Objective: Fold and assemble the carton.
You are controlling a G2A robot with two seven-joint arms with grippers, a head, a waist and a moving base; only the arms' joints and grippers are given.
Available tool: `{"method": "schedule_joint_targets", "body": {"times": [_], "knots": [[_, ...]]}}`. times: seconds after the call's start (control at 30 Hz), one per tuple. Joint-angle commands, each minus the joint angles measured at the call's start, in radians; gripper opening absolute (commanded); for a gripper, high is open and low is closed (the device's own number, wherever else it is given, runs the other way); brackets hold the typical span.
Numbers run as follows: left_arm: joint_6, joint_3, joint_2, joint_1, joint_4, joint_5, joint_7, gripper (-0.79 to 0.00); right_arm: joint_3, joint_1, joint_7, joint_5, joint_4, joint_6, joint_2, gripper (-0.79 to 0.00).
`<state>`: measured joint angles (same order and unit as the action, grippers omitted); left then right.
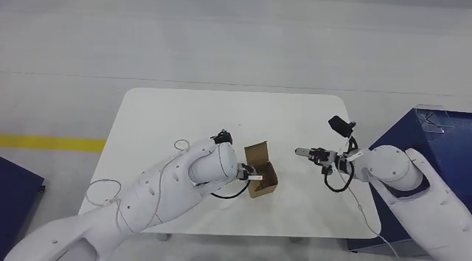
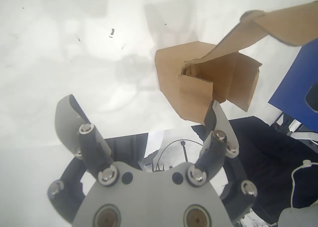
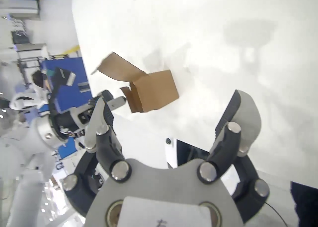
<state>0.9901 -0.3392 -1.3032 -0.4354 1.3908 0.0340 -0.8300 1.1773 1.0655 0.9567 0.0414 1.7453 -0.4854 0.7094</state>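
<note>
Item: carton [image 1: 260,171], small, brown corrugated card.
Location: on the white table [image 1: 221,113], about mid-width, nearer the robot-side edge than the far one.
Condition: body erected and square, its walls standing and its top open. The lid flap [image 2: 273,27] stands up at a tilt. A short side flap [image 2: 196,89] hangs loose outward.
Progress (judged): forming the box looks done; the side flaps are still to be tucked in and the lid brought down and closed.
Left gripper [image 2: 140,109]: right beside the carton on its left side, fingers spread wide and holding nothing. One finger [image 2: 216,116] sits at the loose side flap; contact cannot be confirmed.
Right gripper [image 3: 170,104]: apart from the carton on its other side, above the table, facing it; fingers spread, nothing between them.
Open room: bare tabletop beyond the carton toward the far edge, and a gap between the carton and the right gripper.
Edges: the table's right edge lies behind the right gripper, with a blue bin [image 1: 453,147] standing off that side.
</note>
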Motion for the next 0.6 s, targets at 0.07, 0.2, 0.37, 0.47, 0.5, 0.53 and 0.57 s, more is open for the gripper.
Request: {"method": "schedule_joint_targets", "body": {"times": [0.07, 0.2, 0.37, 0.47, 0.5, 0.53, 0.57], "knots": [[0.002, 0.023, -0.016, 0.02, -0.035, -0.025, 0.002, 0.0, -0.03, -0.03, 0.065, 0.011, -0.015, 0.006, 0.004, 0.0], [0.003, 0.048, -0.031, 0.037, -0.065, -0.042, 0.003, 0.0, -0.03, -0.03, 0.065, 0.011, -0.015, 0.006, 0.004, 0.0], [0.0, 0.071, -0.05, 0.055, -0.103, -0.067, 0.0, 0.0, -0.075, -0.039, 0.063, 0.046, -0.035, 0.015, 0.014, 0.0], [-0.009, 0.078, -0.06, 0.063, -0.124, -0.081, -0.009, 0.0, -0.124, -0.071, 0.079, 0.085, -0.052, 0.033, 0.025, 0.0], [-0.011, 0.079, -0.063, 0.064, -0.129, -0.085, -0.01, 0.0, -0.142, -0.083, 0.08, 0.103, -0.059, 0.043, 0.029, 0.0], [-0.012, 0.08, -0.065, 0.066, -0.133, -0.088, -0.012, 0.0, -0.159, -0.095, 0.084, 0.109, -0.069, 0.051, 0.035, 0.0], [-0.013, 0.081, -0.068, 0.068, -0.137, -0.089, -0.013, 0.0, -0.174, -0.109, 0.09, 0.115, -0.079, 0.06, 0.04, 0.0]]}}
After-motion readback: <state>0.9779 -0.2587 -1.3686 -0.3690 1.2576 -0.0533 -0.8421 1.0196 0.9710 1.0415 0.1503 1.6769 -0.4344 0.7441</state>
